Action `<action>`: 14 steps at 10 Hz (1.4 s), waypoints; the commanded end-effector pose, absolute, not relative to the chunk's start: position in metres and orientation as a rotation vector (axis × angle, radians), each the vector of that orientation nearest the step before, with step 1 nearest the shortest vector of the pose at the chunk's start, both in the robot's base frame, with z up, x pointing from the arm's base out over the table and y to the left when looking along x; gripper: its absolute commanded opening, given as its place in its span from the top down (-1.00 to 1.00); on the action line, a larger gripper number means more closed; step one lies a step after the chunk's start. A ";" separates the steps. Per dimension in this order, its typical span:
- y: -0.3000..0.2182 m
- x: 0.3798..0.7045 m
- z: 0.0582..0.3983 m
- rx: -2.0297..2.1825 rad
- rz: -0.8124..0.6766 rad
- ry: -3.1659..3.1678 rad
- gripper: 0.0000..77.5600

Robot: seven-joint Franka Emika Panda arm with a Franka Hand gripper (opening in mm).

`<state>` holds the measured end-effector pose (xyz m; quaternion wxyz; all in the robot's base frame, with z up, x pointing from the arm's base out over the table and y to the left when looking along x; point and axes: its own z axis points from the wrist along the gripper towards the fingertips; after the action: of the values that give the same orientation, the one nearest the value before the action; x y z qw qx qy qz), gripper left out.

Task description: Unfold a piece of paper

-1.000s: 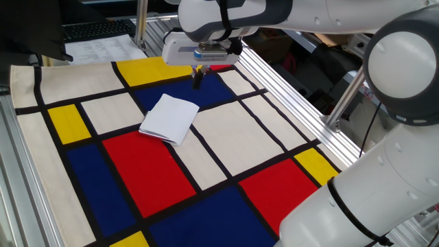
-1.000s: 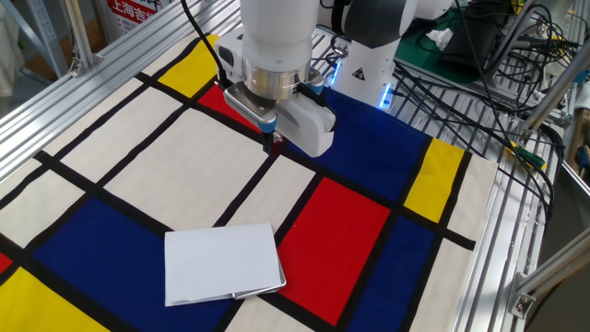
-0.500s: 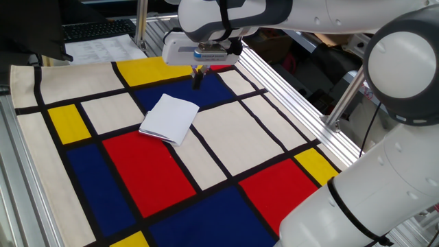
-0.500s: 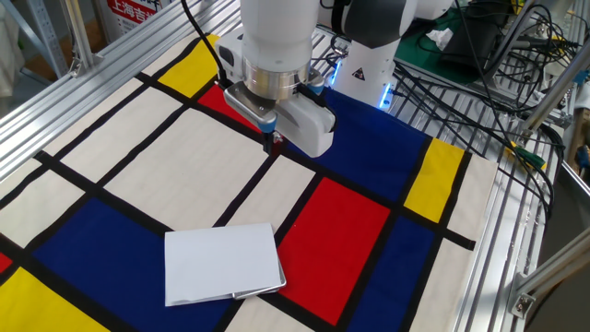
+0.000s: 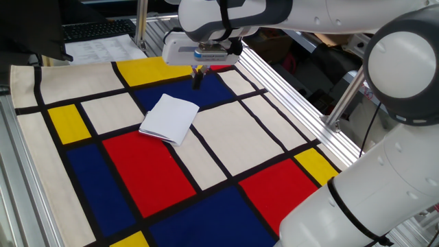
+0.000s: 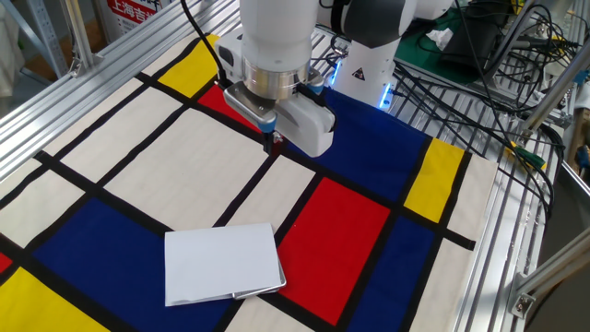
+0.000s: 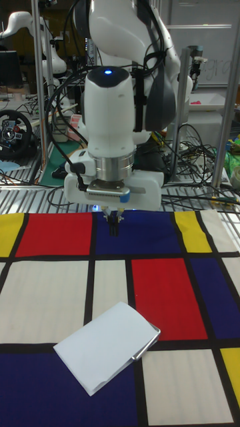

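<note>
The piece of paper (image 5: 170, 118) (image 6: 221, 263) (image 7: 107, 345) is a plain white sheet lying folded in half on the colourful cloth, its open edges slightly lifted at one side. My gripper (image 5: 197, 79) (image 6: 274, 141) (image 7: 115, 228) hangs above the cloth, well apart from the paper, on the side nearer the robot base. Its dark fingers are pressed together with nothing between them.
The cloth (image 5: 151, 171) of red, blue, yellow and cream squares covers the table. Aluminium rails (image 6: 498, 231) run along its edges. A keyboard (image 5: 96, 29) and printed sheets (image 5: 103, 48) lie past one cloth end; cables (image 6: 489, 65) pile up beyond the other.
</note>
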<state>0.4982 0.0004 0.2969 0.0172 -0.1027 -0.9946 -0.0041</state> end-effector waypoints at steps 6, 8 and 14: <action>-0.005 0.500 0.293 -0.301 -0.014 -3.096 1.00; -0.013 0.498 0.283 -0.298 -0.016 -3.103 1.00; -0.023 0.499 0.275 -0.423 0.026 -3.094 1.00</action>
<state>0.4979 -0.0231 0.2742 0.0122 -0.1198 -0.9927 0.0000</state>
